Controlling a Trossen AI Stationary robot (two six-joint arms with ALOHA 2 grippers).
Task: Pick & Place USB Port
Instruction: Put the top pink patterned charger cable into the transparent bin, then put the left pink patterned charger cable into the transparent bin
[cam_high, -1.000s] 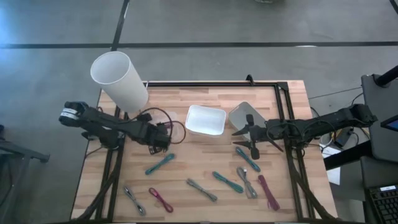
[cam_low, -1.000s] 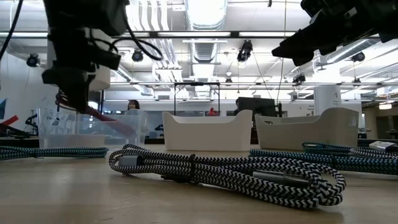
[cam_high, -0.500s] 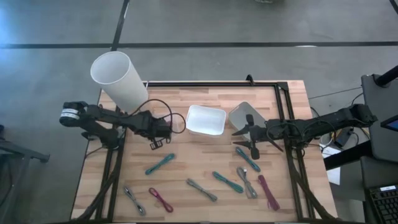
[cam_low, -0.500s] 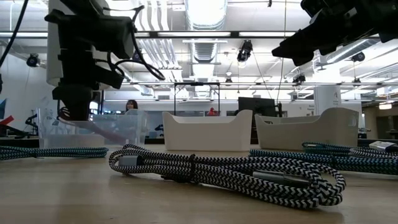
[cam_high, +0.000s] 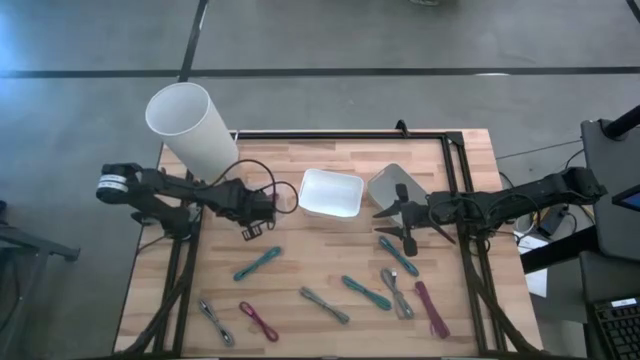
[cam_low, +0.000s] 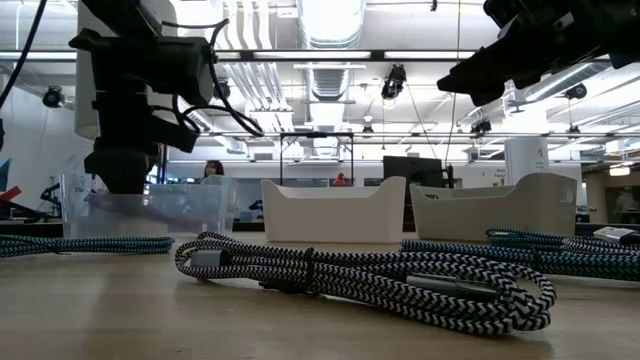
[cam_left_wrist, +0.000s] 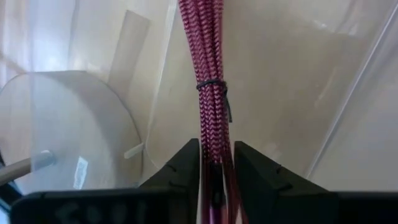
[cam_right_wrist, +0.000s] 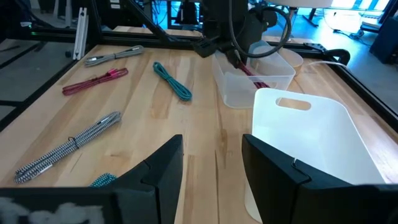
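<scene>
1. Magenta USB cable is the bundle I am dealing with. It is tied at the middle and is hanging down into the clear bin at the left-centre of the surface, with its upper end running up between the fingers of my left pincer.
2. Farthest left, a tall white tube is leaning at the surface's back-left corner. My left arm is reaching in just in front of it, and its pincer is hovering over the clear bin.
3. My left fingers are sitting on either side of the bundle, very close to it. I cannot tell whether they are pressing it or standing just clear of it.
4. Just right of the clear bin, a white tray is sitting, and a grey bin is standing beyond that.
5. Across the front of the surface, loose cables are lying apart from one another:
   - a teal cable
   - a grey cable
   - a second magenta cable
   - a striped cable
   - another teal cable
   - a pale grey cable
   - a third magenta cable
6. On the right, my right pincer is waiting above the surface, beside the grey bin. Its fingers are standing wide apart and gripping nothing.
</scene>
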